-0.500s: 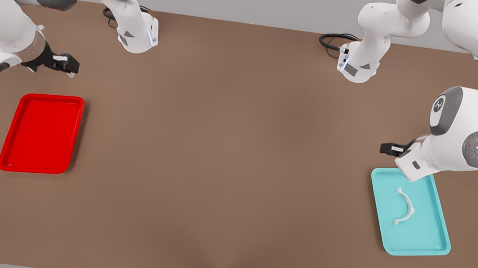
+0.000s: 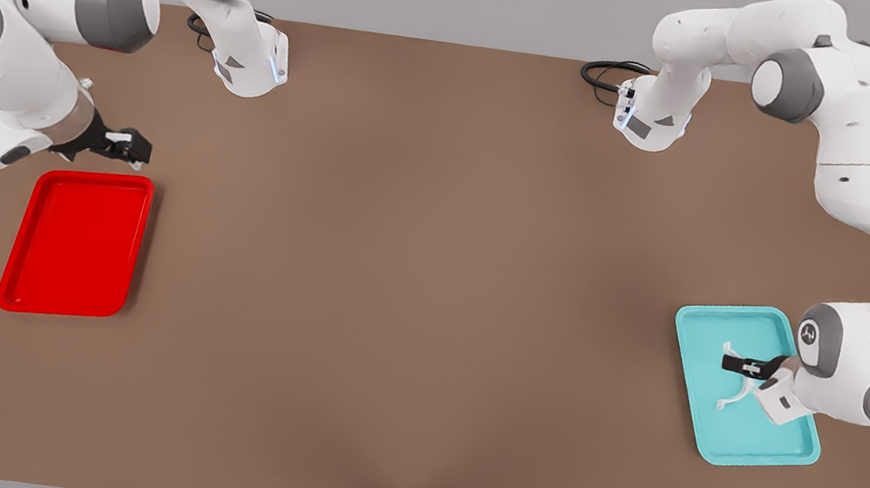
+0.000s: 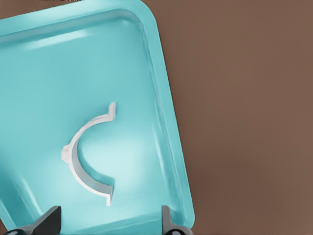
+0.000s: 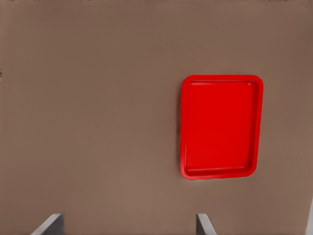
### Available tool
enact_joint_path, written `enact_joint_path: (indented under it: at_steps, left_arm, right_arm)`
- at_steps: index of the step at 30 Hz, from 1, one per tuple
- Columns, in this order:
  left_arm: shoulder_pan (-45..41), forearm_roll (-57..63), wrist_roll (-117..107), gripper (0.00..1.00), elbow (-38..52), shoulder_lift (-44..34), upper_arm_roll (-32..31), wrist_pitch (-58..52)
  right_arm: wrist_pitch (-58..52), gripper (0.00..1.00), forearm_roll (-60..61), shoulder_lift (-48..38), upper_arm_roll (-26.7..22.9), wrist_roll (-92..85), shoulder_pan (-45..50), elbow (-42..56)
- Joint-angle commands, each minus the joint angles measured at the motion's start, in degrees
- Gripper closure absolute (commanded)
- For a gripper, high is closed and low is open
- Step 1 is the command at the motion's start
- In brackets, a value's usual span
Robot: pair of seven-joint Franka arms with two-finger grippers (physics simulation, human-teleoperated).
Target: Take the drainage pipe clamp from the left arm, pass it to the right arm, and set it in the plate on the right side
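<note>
- Front view: drainage pipe clamp (image 2: 731, 391) lies in the teal tray (image 2: 798, 448) at the front view's right, near edge of the table (image 2: 412, 276). Left gripper (image 2: 733, 363) is low over the tray, directly above the clamp's arc; from here I cannot tell whether it touches the clamp.
- Front view: right gripper (image 2: 137, 147) hangs just beyond the far edge of the red plate (image 2: 7, 293) at the front view's left. Its fingers look set apart with nothing between them. That arm is moving closer to the plate.
- Left wrist view: clamp (image 3: 85, 155) rests on the tray floor (image 3: 39, 88), both flared tabs visible, arc lying flat. The two fingertips (image 3: 49, 220) stand wide, one on each side, still short of the clamp, so nothing is pinched.
- Right wrist view: red plate (image 4: 186, 122) holds nothing; brown table all round it. The two fingertips (image 4: 51, 223) at the frame edge are spread, with nothing gripped.
- Progress, my reading: task at its first step. Approach to the clamp is nearly complete; grasp not made.
- Left to do: close on clamp, lift, carry toward table centre, hand to right gripper, release, then set it in the red plate.
</note>
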Motion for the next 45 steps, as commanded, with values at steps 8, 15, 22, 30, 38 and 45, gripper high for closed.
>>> enact_joint_path:
  at_steps: [8, 15, 22, 30, 38, 45]
  left_arm:
    - [0.4, 0.0, 59.8, 0.0, 0.0, 4.4, 0.8, 13.3]
    - [1.4, -0.1, 60.2, 0.0, -3.8, 6.0, 2.3, 26.1]
    - [1.1, -0.2, 60.2, 0.35, -6.0, 5.8, 2.3, 26.3]
    - [0.9, -0.3, 60.3, 0.49, -6.0, 5.6, 2.3, 22.9]
    - [0.7, -0.3, 60.2, 0.55, -5.9, 5.6, 2.3, 22.8]
    - [0.8, -0.4, 60.1, 0.58, -5.9, 5.6, 2.3, 22.8]
  right_arm:
    - [2.3, 0.0, 0.2, -0.1, 0.0, 0.3, -0.2, -0.2]
    - [2.5, 0.0, 0.0, 0.1, 0.0, 0.3, -0.2, -0.3]
    - [2.5, 0.0, 0.0, 0.1, 0.0, 0.3, -0.1, -0.7]
    - [2.5, 0.0, 0.1, 0.5, 0.0, -0.5, -0.1, -0.7]
    - [2.4, 0.0, 0.0, 0.5, 0.0, -0.9, -0.1, -1.1]
    - [2.4, 0.0, 0.0, 0.5, 0.0, -1.0, -0.1, -1.1]
